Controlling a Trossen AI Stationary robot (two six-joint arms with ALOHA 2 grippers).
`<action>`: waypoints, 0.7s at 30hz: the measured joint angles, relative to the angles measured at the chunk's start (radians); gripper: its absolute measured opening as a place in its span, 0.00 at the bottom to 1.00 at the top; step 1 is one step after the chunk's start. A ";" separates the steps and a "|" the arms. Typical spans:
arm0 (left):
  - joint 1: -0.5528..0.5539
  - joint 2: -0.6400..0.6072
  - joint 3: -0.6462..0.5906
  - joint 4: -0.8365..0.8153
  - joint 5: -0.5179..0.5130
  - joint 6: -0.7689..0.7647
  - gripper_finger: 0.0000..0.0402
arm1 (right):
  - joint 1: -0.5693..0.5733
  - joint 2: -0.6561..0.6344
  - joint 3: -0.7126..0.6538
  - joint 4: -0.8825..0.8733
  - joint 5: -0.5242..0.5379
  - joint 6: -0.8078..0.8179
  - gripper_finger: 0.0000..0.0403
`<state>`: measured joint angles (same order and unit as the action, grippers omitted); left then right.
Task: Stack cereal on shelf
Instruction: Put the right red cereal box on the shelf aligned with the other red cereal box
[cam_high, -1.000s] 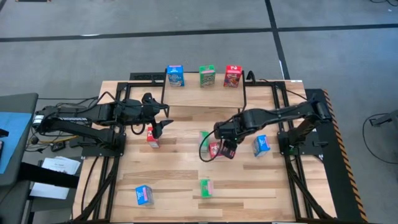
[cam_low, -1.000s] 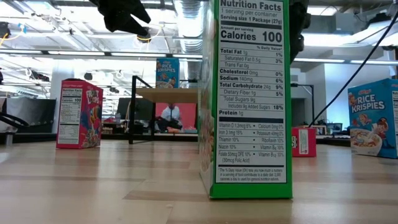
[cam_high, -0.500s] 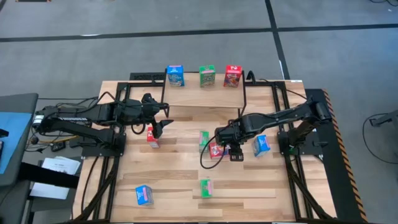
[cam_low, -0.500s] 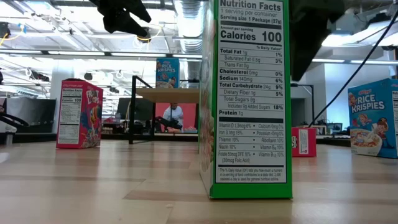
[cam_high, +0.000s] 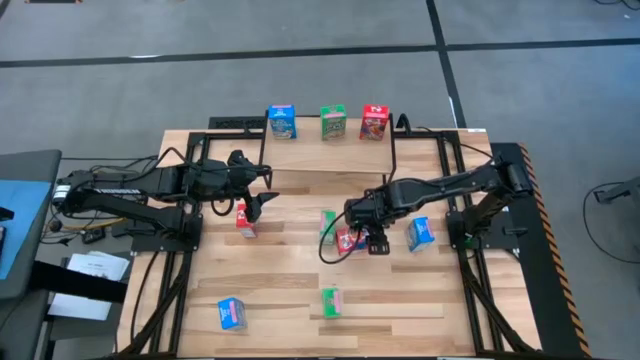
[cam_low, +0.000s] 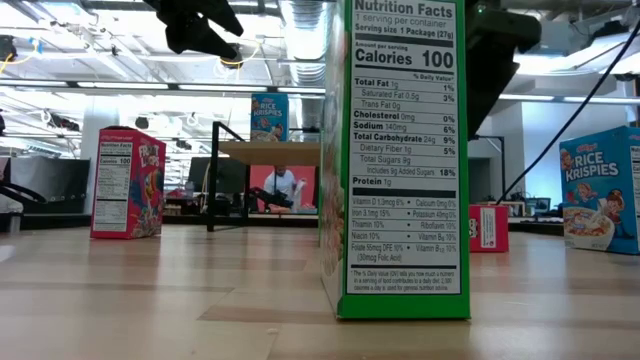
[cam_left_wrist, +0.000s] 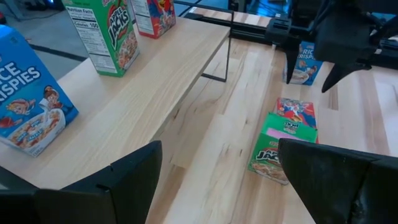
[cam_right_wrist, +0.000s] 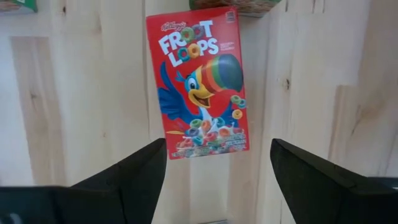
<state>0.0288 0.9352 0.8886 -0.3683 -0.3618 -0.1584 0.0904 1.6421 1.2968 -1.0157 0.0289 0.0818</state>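
While parked above the table's left half beside an upright red box (cam_high: 245, 221), left gripper (cam_high: 262, 198): fingers spread, nothing between them. At table centre, right gripper (cam_high: 372, 238): fingers wide apart above and to one side of a red Froot Loops box (cam_right_wrist: 200, 82) lying flat, face up, touching a green box (cam_high: 328, 224), not yet gripped; advisable to descend square, pinch the long edges mid-length, avoid nudging the neighbour. Along the far edge, shelf (cam_high: 300, 151): one blue (cam_high: 282, 121), one green (cam_high: 333, 122), one red (cam_high: 373, 122) upright, gaps between them.
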 joint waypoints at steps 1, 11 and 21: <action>0.000 0.000 0.000 0.000 0.000 -0.007 0.77 | -0.001 0.000 0.000 0.000 0.000 -0.001 0.77; 0.000 0.000 0.000 0.000 0.000 -0.015 0.77 | -0.001 0.000 0.000 -0.015 -0.002 -0.009 0.90; 0.000 0.000 0.000 0.000 0.000 -0.022 0.77 | 0.001 0.000 0.000 0.110 -0.137 -0.062 0.95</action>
<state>0.0285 0.9352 0.8886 -0.3687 -0.3622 -0.1802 0.0917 1.6421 1.2968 -0.9055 -0.1080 0.0202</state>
